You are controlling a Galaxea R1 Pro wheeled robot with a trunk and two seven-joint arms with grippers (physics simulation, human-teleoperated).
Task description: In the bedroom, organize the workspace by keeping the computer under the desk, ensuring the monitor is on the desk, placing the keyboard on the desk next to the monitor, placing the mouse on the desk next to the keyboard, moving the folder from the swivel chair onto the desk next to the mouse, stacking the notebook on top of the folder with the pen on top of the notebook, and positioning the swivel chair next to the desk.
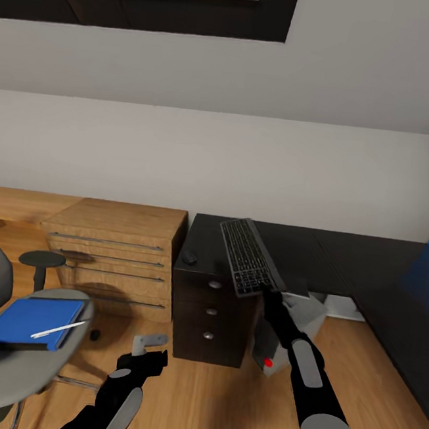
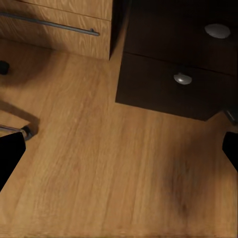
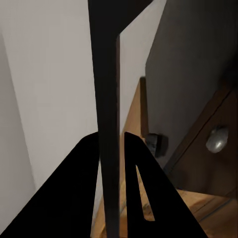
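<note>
Tilting dark grey keyboard (image 1: 250,256), tool-pinched

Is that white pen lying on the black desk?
No, the pen lies on the blue folder, which rests on the swivel chair seat, well away from the desk.

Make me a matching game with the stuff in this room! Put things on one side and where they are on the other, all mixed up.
Things:
1. keyboard
2. folder
3. pen
4. mouse

Places:
A. lying on the blue folder
B. sitting on the black desk top, near its corner
C. held up by the right tool
D. lying on the swivel chair seat

Pairs: 1-C, 2-D, 3-A, 4-B
</note>
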